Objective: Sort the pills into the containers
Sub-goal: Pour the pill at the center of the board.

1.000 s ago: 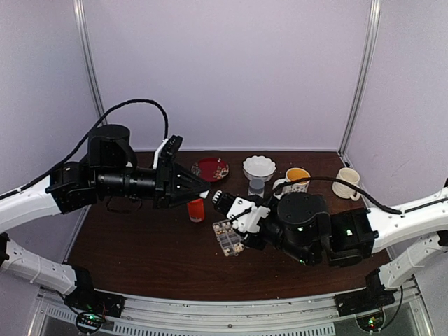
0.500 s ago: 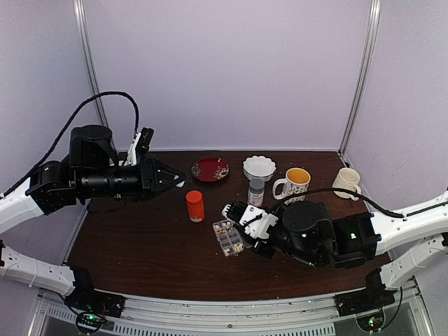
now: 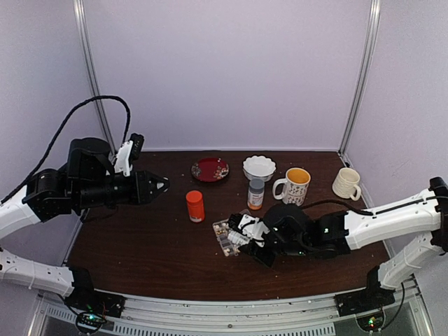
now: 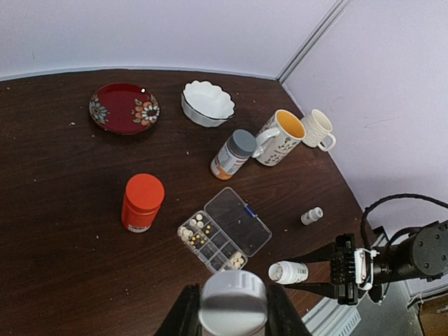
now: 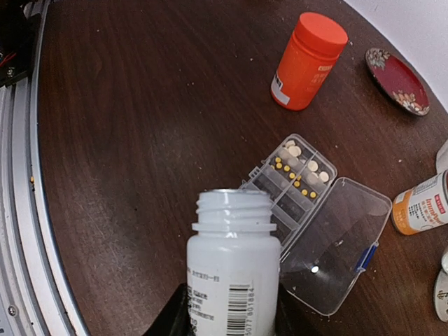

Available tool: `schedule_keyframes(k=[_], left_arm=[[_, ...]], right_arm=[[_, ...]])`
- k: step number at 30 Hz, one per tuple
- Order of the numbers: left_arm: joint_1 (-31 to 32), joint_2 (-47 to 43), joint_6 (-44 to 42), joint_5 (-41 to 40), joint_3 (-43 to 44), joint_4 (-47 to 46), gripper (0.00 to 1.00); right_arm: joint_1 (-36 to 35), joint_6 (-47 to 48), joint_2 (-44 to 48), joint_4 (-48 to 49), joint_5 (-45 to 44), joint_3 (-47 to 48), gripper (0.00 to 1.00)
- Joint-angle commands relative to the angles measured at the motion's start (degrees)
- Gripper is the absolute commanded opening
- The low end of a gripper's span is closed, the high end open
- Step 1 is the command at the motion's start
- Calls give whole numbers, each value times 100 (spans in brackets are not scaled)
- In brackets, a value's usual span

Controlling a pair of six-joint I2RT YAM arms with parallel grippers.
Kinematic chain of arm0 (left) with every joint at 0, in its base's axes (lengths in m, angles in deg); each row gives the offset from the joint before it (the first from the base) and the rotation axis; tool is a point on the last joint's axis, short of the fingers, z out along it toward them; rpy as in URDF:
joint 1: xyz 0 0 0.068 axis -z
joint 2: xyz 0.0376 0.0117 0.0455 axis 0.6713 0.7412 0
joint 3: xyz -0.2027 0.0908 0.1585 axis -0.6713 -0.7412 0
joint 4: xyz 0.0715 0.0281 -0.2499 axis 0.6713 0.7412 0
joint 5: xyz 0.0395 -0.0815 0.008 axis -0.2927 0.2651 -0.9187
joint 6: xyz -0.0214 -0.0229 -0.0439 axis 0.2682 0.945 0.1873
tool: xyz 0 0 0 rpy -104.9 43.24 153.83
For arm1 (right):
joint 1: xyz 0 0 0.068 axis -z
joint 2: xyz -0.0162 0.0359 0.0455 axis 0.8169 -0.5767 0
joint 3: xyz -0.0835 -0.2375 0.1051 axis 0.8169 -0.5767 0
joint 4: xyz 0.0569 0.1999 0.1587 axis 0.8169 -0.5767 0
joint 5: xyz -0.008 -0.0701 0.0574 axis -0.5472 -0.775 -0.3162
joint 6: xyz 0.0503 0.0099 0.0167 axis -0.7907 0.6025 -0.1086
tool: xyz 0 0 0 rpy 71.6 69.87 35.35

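Pouring seems in hand: the right gripper [image 5: 227,315] clamps an uncapped white bottle [image 5: 233,259] beside the open pill box [image 5: 269,184], pills [image 5: 297,151] in some cells [image 5: 302,162], and the left gripper [image 4: 233,318] clamps a cap [image 4: 233,302]; next calls for tilting over an empty cell.

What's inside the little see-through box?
Little white pills and yellow pills sit in the end cells of the pill box. The middle cells look empty. From the right wrist, the white bottle covers its nearest cells.
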Motion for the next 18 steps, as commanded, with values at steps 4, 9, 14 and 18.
schedule_keyframes(k=[4,9,14,18], left_arm=[[-43,-80,-372,-220,-154,-88,0],[-38,-66,-440,-233,-196,-88,0],[-39,-39,-458,-224,-252,-90,0],[-41,-17,-454,-211,-271,-88,0]], right_arm=[[527,-717,-645,-64,951,131,0],[805,-976,-1103,-398,1183,544,0],[939,-1159,-1519,-872,1239,987,0],[986,-1280,-1728,-966,1217,1140,0]])
